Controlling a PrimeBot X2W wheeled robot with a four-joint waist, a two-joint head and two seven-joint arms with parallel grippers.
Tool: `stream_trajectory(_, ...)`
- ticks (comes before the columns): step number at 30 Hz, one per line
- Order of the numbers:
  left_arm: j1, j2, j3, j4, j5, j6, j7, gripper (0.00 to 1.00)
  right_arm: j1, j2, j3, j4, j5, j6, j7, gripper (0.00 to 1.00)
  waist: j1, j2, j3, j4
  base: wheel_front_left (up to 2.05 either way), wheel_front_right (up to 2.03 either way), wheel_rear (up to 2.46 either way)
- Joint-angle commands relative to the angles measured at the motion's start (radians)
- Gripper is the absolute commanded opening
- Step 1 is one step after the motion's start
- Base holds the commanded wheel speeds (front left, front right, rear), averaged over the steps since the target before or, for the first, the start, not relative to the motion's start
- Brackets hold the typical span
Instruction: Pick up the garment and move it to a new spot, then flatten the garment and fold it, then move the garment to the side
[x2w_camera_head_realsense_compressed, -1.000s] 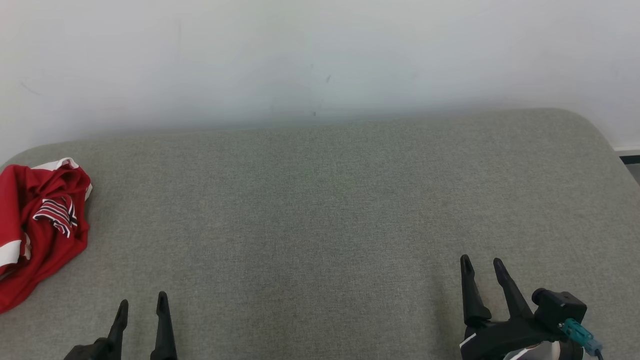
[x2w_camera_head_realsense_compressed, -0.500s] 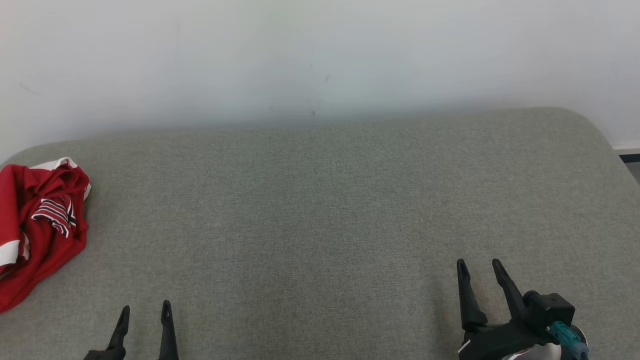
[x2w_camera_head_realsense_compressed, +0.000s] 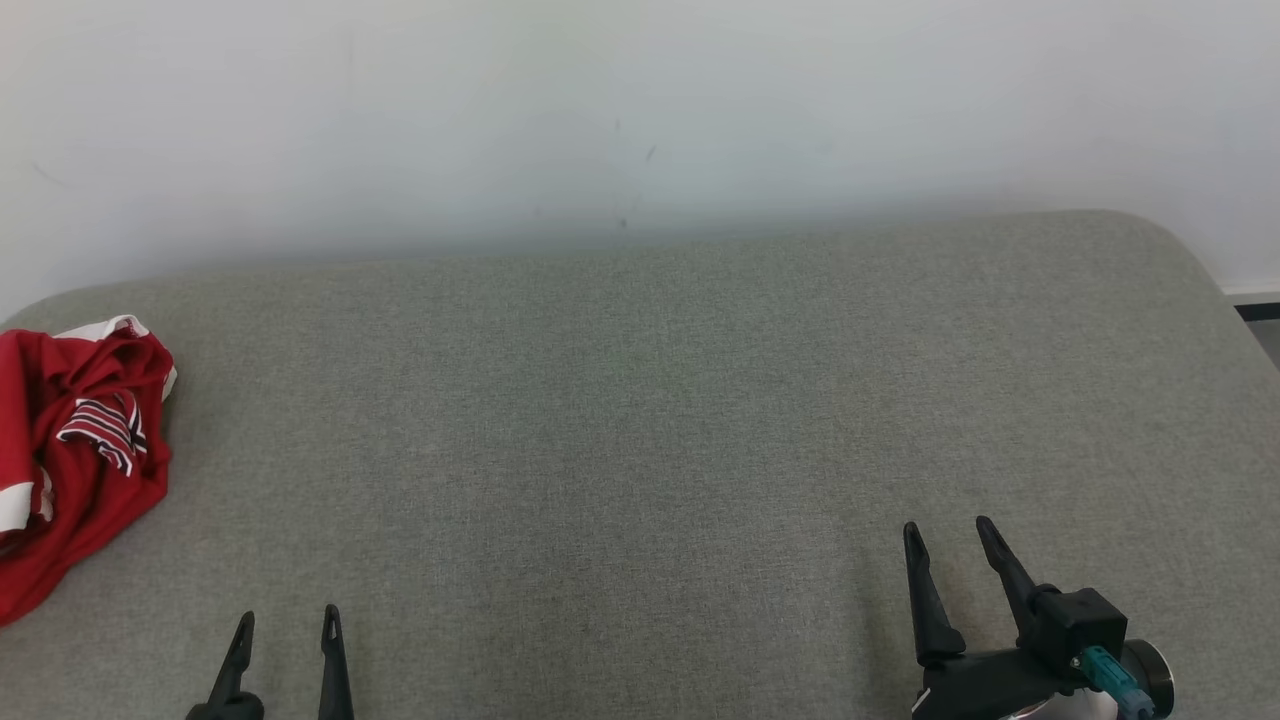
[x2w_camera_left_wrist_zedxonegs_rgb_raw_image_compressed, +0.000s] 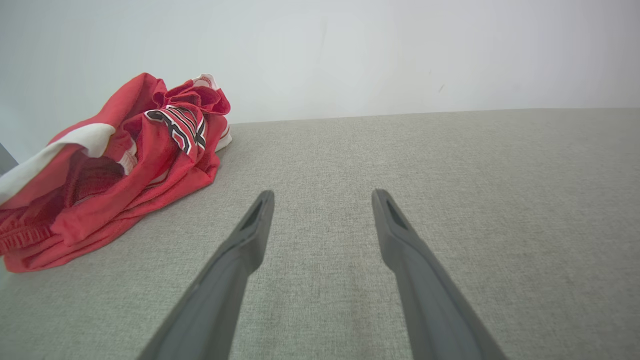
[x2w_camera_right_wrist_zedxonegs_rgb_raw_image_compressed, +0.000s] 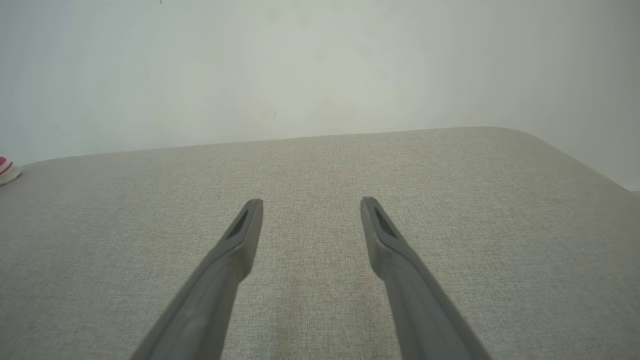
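Nearest, the left gripper (x2w_camera_head_realsense_compressed: 288, 612) and right gripper (x2w_camera_head_realsense_compressed: 945, 524) stand over the grey cushioned surface (x2w_camera_head_realsense_compressed: 640, 420), fingers spread wide, grasping nothing. The red garment (x2w_camera_head_realsense_compressed: 70, 470) lies crumpled at the surface's left edge, well apart from both. White wall (x2w_camera_head_realsense_compressed: 640, 100) behind.

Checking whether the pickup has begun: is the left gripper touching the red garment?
Apart. The left wrist view shows the open left gripper over bare grey cushion, with a clear strip of cushion between it and the red garment off to the side.
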Motion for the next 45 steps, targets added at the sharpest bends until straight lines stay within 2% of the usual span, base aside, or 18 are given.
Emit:
stream_trajectory(1, 0.016, 0.004, 0.001, -0.001, 0.021, 0.001, -0.007, 1.0, -0.003, 0.003, 0.0, 0.001, -0.016, -0.002, -0.009, 1.0, 0.0, 0.0, 0.0, -0.001, 0.0, 0.0, 0.0)
stream_trajectory(11, 0.019, 0.002, -0.003, -0.009, 0.006, 0.008, -0.006, 1.0, 0.002, 0.003, -0.001, 0.002, -0.008, -0.002, -0.008, 1.0, 0.0, 0.0, 0.001, 0.007, 0.0, 0.0, 0.0)
stream_trajectory(18, 0.018, 0.0, -0.007, -0.008, -0.004, 0.018, -0.006, 1.0, 0.01, 0.003, 0.008, 0.009, -0.007, -0.002, -0.006, 1.0, 0.0, 0.0, 0.001, 0.066, 0.0, 0.0, 0.0)
stream_trajectory(27, 0.043, -0.001, 0.023, 0.001, -0.012, 0.028, -0.006, 1.0, 0.026, 0.003, 0.083, 0.031, 0.025, -0.002, -0.006, 1.0, 0.0, 0.0, -0.02, 0.236, 0.0, 0.0, 0.0)
stream_trajectory(28, 0.043, -0.001, 0.023, 0.001, -0.012, 0.028, -0.006, 1.0, 0.026, 0.003, 0.083, 0.031, 0.025, -0.002, -0.006, 1.0, 0.0, 0.0, -0.02, 0.236, 0.0, 0.0, 0.0)
stream_trajectory(40, 0.089, 0.006, 0.062, -0.006, 0.001, 0.035, -0.006, 1.0, 0.02, 0.003, 0.154, 0.049, 0.069, -0.002, -0.006, 1.0, 0.0, 0.0, -0.038, 0.519, 0.0, 0.0, 0.0)
stream_trajectory(45, 0.119, 0.002, 0.1, -0.043, -0.023, 0.065, -0.006, 1.0, -0.031, 0.002, 0.224, 0.069, 0.069, -0.002, -0.006, 1.0, 0.0, 0.0, -0.005, 0.557, 0.0, 0.0, 0.0)
